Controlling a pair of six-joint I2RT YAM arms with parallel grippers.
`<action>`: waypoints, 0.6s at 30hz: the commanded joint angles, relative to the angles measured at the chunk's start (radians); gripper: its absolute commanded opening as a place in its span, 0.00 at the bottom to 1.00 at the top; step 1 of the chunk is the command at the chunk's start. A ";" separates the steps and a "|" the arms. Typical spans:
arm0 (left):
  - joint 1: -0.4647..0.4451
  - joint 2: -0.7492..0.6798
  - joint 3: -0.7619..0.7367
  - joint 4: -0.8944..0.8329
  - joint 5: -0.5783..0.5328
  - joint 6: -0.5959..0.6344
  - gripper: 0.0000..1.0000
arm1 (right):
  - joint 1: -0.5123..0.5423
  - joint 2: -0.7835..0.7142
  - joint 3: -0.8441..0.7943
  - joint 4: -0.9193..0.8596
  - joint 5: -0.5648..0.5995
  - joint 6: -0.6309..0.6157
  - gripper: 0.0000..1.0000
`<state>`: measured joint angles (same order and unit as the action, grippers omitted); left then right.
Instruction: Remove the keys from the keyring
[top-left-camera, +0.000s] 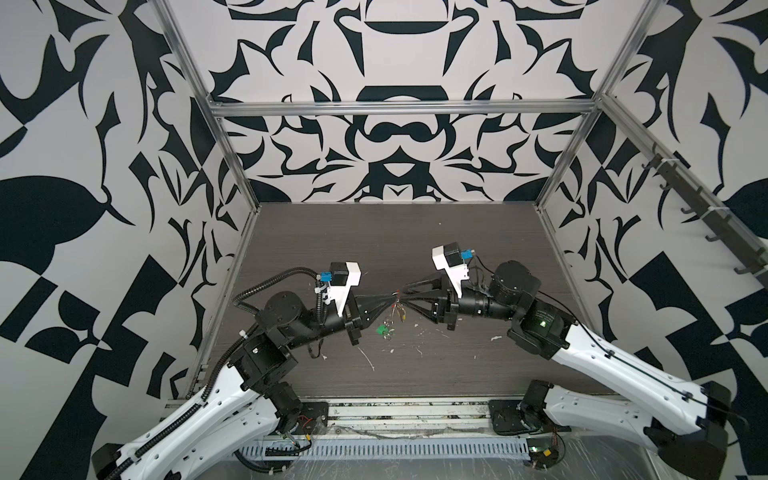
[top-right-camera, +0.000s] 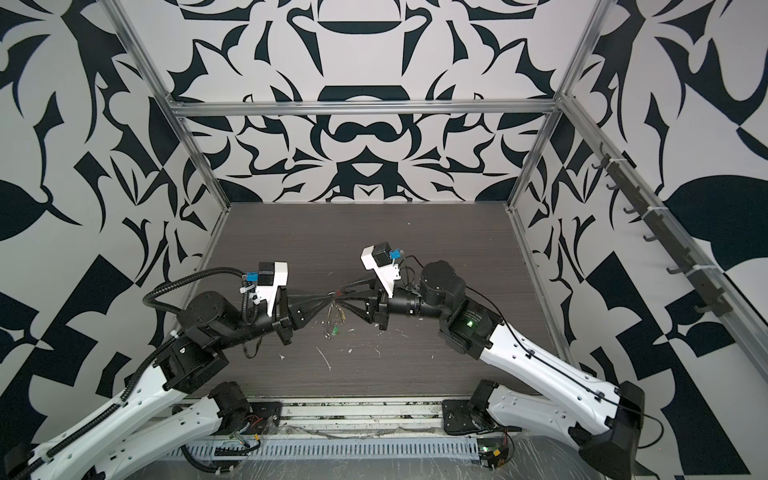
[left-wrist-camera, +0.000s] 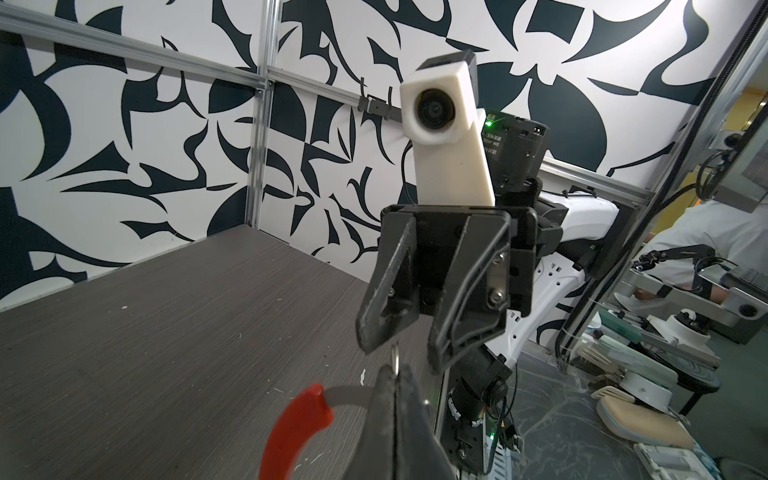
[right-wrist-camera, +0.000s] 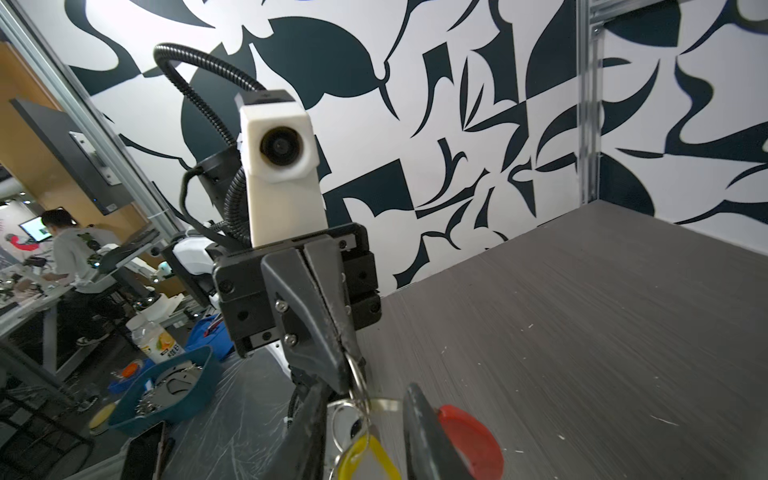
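Left hand (top-left-camera: 390, 296) clenched on keyring (left-wrist-camera: 291, 428), right hand (left-wrist-camera: 409, 347) spread astride it, both above table (top-left-camera: 374, 245), walls (top-left-camera: 395, 145) well apart.

Both top views look steeply down from high over the arm bases onto the whole dark tabletop (top-left-camera: 374, 232). Each wrist camera rides just behind its own gripper and aims along the fingers at close range. The left gripper (left-wrist-camera: 395, 376) camera faces the right gripper (left-wrist-camera: 409, 345), and the right wrist camera faces back. Both wrist views catch the red sleeve of the keyring (left-wrist-camera: 291, 428).

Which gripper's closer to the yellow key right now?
Right, likely. The right gripper is open, its fingers either side of the hanging yellow key. The left gripper is shut on the keyring above the key.
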<state>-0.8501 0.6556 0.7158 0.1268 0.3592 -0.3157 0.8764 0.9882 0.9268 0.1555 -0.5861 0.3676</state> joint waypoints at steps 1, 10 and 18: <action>0.001 -0.011 0.017 0.038 -0.004 0.004 0.00 | 0.001 0.007 0.005 0.060 -0.058 0.021 0.30; 0.000 -0.008 0.018 0.039 -0.004 0.001 0.00 | 0.001 0.018 -0.001 0.061 -0.061 0.022 0.09; 0.000 0.007 0.032 0.013 0.007 -0.010 0.00 | -0.007 0.022 0.013 0.035 -0.072 0.017 0.00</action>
<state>-0.8490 0.6613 0.7158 0.1299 0.3565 -0.3180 0.8734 1.0119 0.9211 0.1608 -0.6369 0.3916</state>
